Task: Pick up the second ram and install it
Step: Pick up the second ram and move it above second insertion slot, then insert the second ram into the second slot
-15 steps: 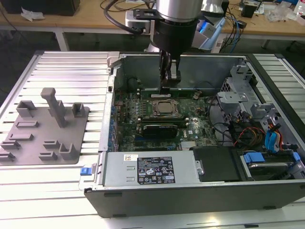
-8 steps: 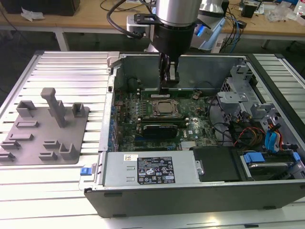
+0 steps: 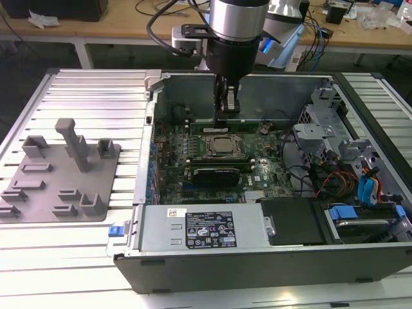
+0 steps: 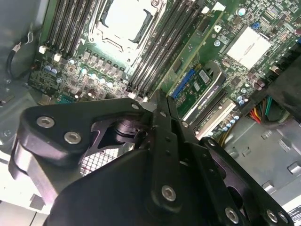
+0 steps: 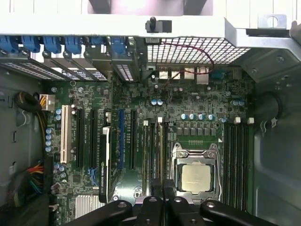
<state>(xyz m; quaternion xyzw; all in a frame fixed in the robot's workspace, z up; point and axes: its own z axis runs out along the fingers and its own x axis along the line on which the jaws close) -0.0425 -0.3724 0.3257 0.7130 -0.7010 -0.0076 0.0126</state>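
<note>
In the exterior view, the hand (image 3: 226,113) hung low inside the open computer case (image 3: 148,225), which lay on the slatted table (image 3: 77,90) with a grey fixture tray (image 3: 64,174) at its nine o'clock. The hand's tip met the second ram (image 3: 257,123), a green strip held up above the board, seen at twelve o'clock of the CPU socket (image 3: 223,145). In the second wrist view, the fingers (image 4: 170,127) were drawn together with only a slit between them, and the hand (image 4: 161,101) was closed, as far as we could judge, on the second ram (image 4: 195,44), which ran on in line with that slit beside the CPU socket (image 4: 124,19). In the first wrist view, the hand (image 5: 162,200) sat over the second ram (image 5: 161,155), which hung between the CPU socket (image 5: 196,176) and the black expansion card (image 5: 104,160). We judged the pick-up done and the stick brought towards its slot. It was not yet seated and latched, and the hand had not let go.
</note>
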